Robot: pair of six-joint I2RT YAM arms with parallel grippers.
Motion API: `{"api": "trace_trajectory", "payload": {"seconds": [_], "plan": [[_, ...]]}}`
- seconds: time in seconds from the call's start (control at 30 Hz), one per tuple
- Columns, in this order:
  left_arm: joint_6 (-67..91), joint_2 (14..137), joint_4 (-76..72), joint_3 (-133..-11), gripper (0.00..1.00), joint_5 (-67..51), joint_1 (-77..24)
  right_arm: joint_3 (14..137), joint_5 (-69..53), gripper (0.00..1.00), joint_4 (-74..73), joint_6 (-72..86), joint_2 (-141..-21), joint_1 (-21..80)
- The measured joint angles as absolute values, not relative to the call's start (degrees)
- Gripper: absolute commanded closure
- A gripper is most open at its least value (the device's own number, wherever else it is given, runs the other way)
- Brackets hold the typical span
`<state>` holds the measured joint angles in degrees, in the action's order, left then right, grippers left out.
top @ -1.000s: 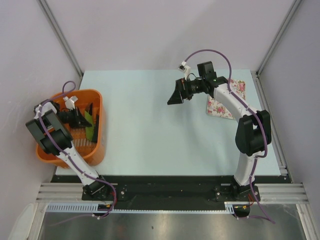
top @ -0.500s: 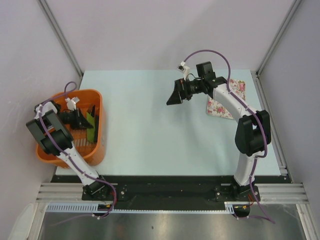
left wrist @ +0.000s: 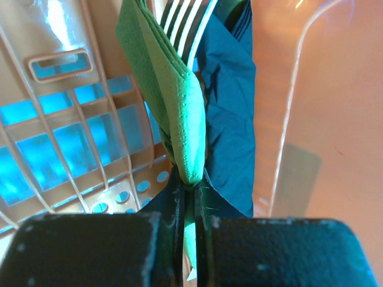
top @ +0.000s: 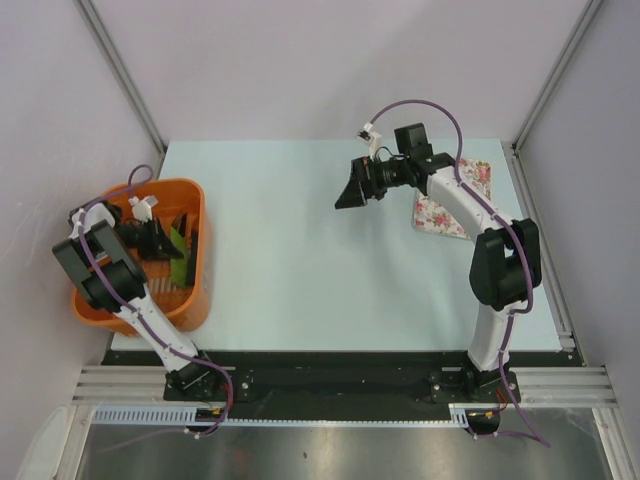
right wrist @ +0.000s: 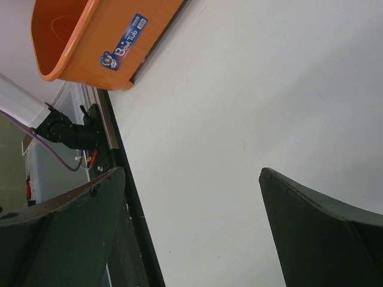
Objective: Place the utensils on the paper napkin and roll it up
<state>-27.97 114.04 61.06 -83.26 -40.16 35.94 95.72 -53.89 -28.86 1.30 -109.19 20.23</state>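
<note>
My left gripper (left wrist: 190, 190) is down inside the orange basket (top: 192, 292) and is shut on a fold of the green paper napkin (left wrist: 179, 113). The napkin stands up from the jaws and shows as a green strip (top: 180, 258) in the top view. Behind it lie silver fork tines of the utensils (left wrist: 187, 27) and a dark blue cloth (left wrist: 230, 119); the handles are hidden. My right gripper (top: 350, 190) hangs open above the middle back of the table, holding nothing, and its wrist view (right wrist: 191, 173) shows bare tabletop between the jaws.
The basket sits at the table's left edge, its solid wall (left wrist: 72, 155) close beside the napkin. A pink floral pad (top: 455, 205) lies at the back right under my right arm. The pale blue table (top: 300, 270) stretches between the two arms.
The left gripper and the green napkin have shifted slightly inside the basket. The right arm has barely moved.
</note>
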Motion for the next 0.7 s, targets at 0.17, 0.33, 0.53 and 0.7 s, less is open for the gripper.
{"api": "trace_trajectory", "payload": {"seconds": [0.17, 0.33, 0.53, 0.7], "plan": [[-26.85, 115.00, 60.45, -83.26, 0.94, -39.51, 34.92, 95.72, -53.91, 0.00, -28.88, 1.28, -109.19, 19.81], [-25.89, 116.29, 60.75, -83.88, 0.85, -39.13, 34.46, 95.72, -54.06, 0.00, -28.93, 1.28, -109.19, 19.46], [-24.45, 116.36, 60.53, -83.94, 0.59, -38.24, 34.39, 95.74, -54.52, 0.00, -28.86, 1.37, -109.21, 19.25], [-23.81, 116.33, 60.40, -83.96, 0.56, -37.47, 34.13, 95.81, -54.74, 0.00, -28.71, 1.76, -109.21, 19.20]]}}
